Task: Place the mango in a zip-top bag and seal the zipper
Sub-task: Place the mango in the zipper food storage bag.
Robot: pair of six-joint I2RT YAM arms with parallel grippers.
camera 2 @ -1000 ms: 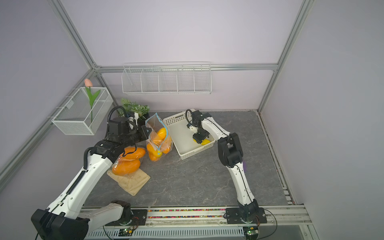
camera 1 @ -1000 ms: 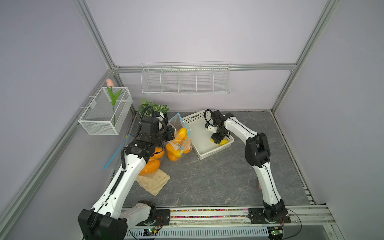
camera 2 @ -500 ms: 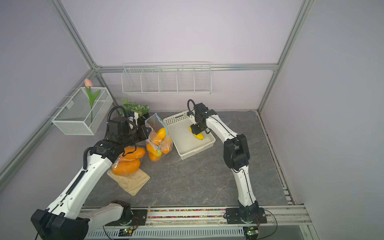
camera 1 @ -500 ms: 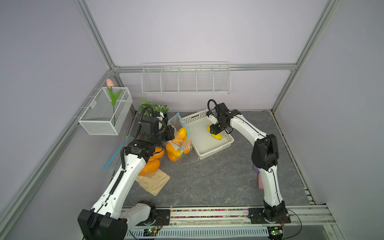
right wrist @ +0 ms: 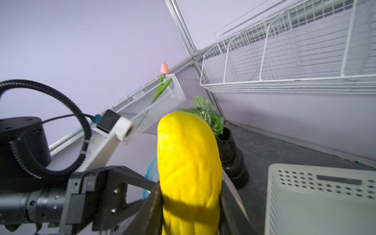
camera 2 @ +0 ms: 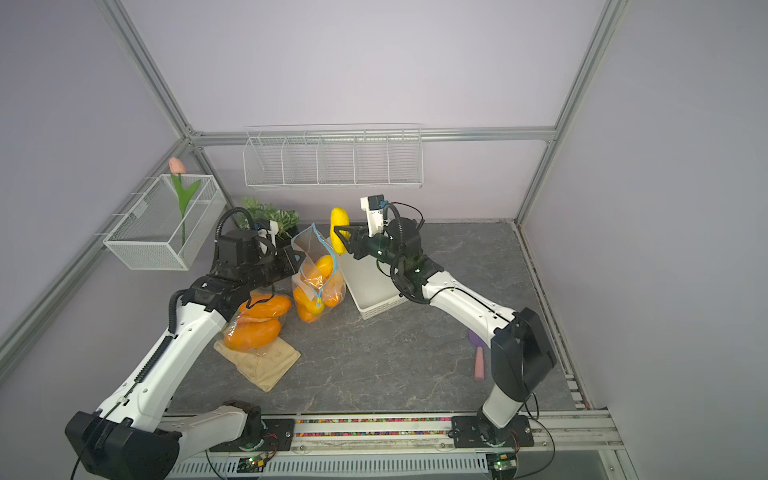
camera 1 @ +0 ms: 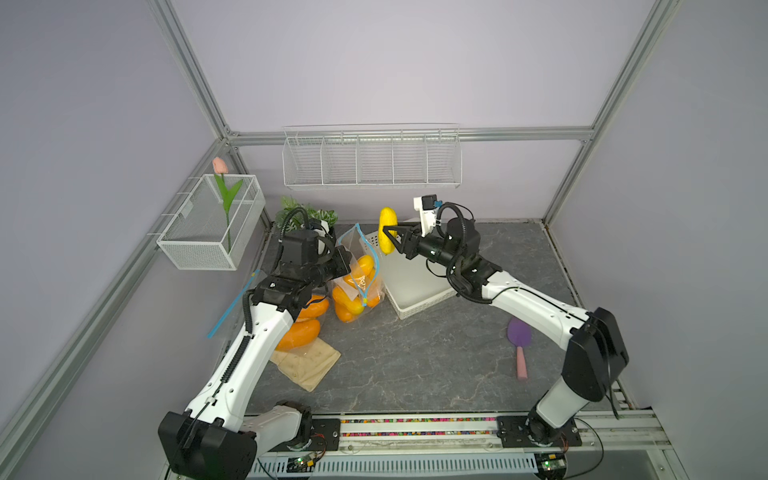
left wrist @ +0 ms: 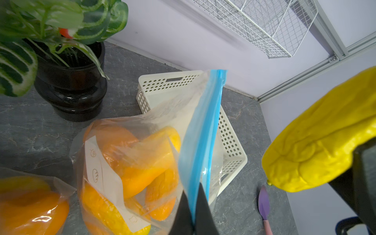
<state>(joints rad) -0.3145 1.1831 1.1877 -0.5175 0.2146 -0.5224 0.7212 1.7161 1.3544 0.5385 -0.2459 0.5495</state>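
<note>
Lifted from basket (camera 1: 419,293), mango (camera 1: 387,224) stands upright in right fingers (right wrist: 151,205); left fingers (left wrist: 201,211) pinch bag (left wrist: 130,158).

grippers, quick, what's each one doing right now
Left gripper: shut on the zip-top bag, pinching its zipper edge.
Right gripper: shut on the mango, held up in the air.

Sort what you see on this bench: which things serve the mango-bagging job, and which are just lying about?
Job: yellow mango, clamped in the right gripper; open zip-top bag, its edge pinched by the left gripper.

Lying about: white basket, second bag of mangoes, potted plant, purple spatula, tan cloth, tulip.
</note>
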